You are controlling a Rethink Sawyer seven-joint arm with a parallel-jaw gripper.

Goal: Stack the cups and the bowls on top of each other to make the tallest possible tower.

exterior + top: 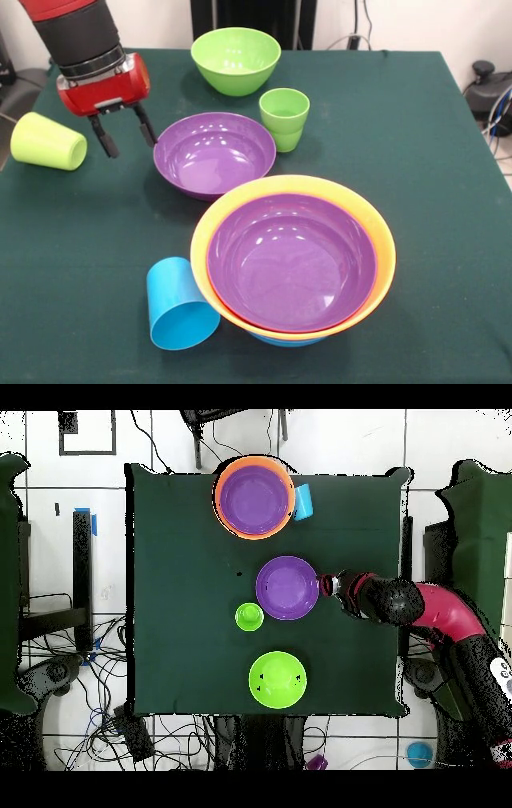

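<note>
My gripper (130, 145) hangs open and empty just left of a loose purple bowl (214, 154), between it and a yellow-green cup (48, 142) lying on its side. The tower (294, 256) is a big orange bowl holding a purple bowl, with a blue bowl's edge (288, 340) showing beneath. A sky blue cup (180, 306) lies on its side against the tower's left. A ridged green cup (284, 116) stands upright beside the loose purple bowl, and a green bowl (236, 60) sits behind it. From overhead, the gripper (325, 584) touches the purple bowl's (287, 587) right rim.
Everything rests on a dark green tablecloth (416, 160). The yellow-green cup lies close to the table's left edge. Overhead, the tower (255, 496) sits at the top edge of the table and cables cover the floor (120, 724) around it.
</note>
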